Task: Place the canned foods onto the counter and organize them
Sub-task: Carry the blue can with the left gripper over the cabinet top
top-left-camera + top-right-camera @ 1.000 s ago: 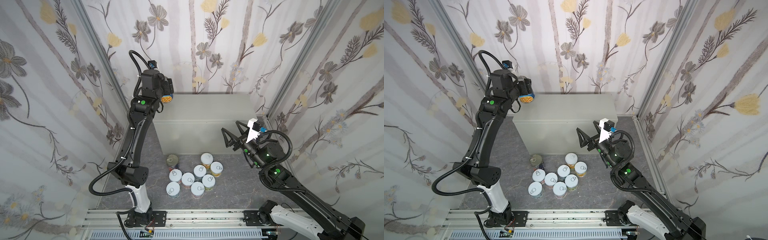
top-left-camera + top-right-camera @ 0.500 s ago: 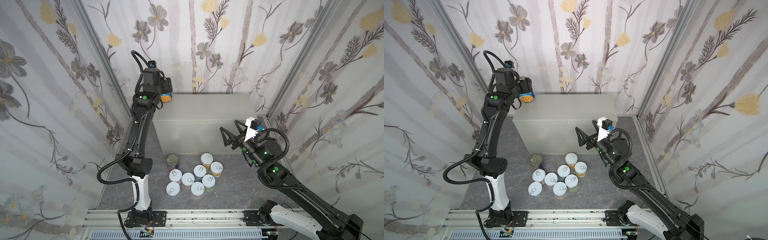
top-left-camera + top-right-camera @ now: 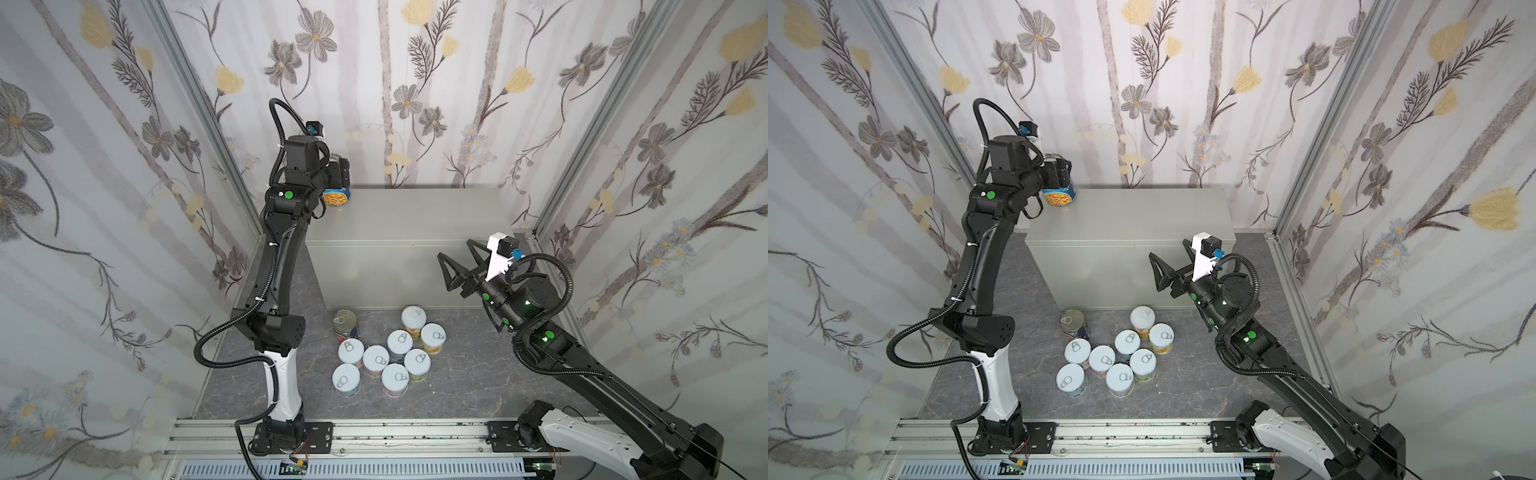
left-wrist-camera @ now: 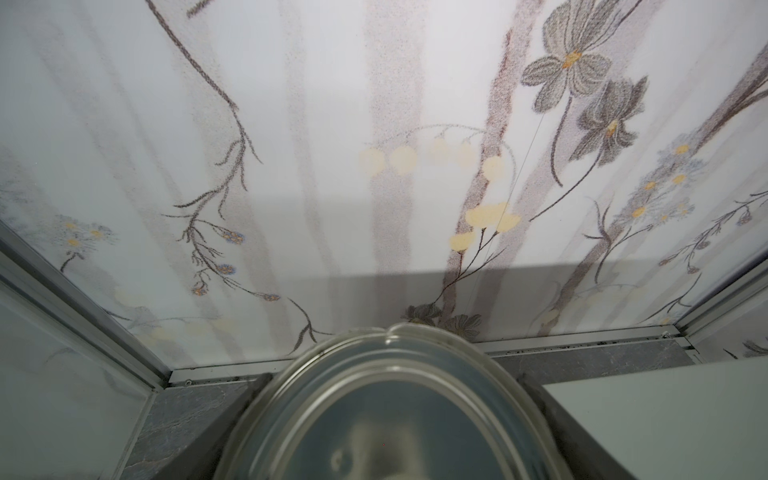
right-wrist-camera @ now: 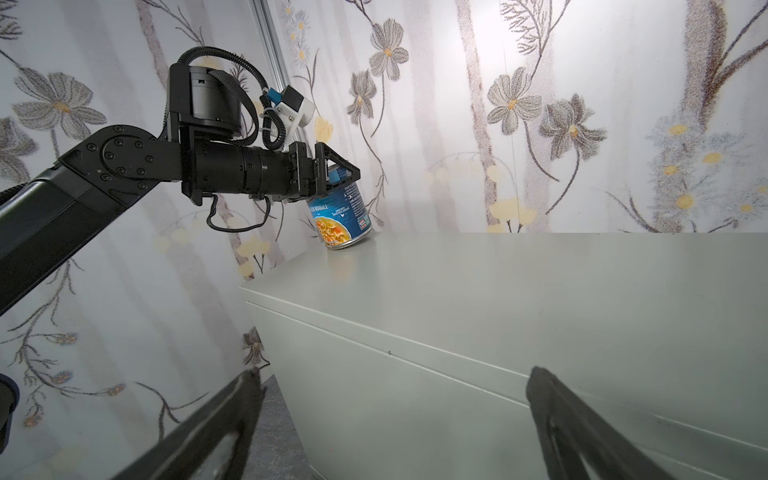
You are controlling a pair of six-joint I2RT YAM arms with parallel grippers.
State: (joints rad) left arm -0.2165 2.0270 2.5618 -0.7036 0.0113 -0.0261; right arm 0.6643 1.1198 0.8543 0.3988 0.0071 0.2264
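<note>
Left gripper (image 5: 337, 172): clamping the blue chicken-noodle soup can (image 5: 341, 216) near its top, upper left of centre in both top views.
Soup can: tilting, its lower rim seemingly touching the counter (image 3: 415, 216) at its upper-left corner.
Handling: probably heavy, rigid and slick-labelled, so side-wall gripping is suiting it.
Floor cans (image 3: 386, 353): nine standing, lower centre.
Right gripper (image 3: 455, 254): hanging spread wide and empty, right of centre.

Both top views look steeply down on the counter (image 3: 415, 216).

Finishes being shown
A glossy-labelled can (image 5: 341, 216) is being mirrored by the smooth metal counter (image 5: 519, 299) under the left gripper (image 5: 337, 176).
</note>
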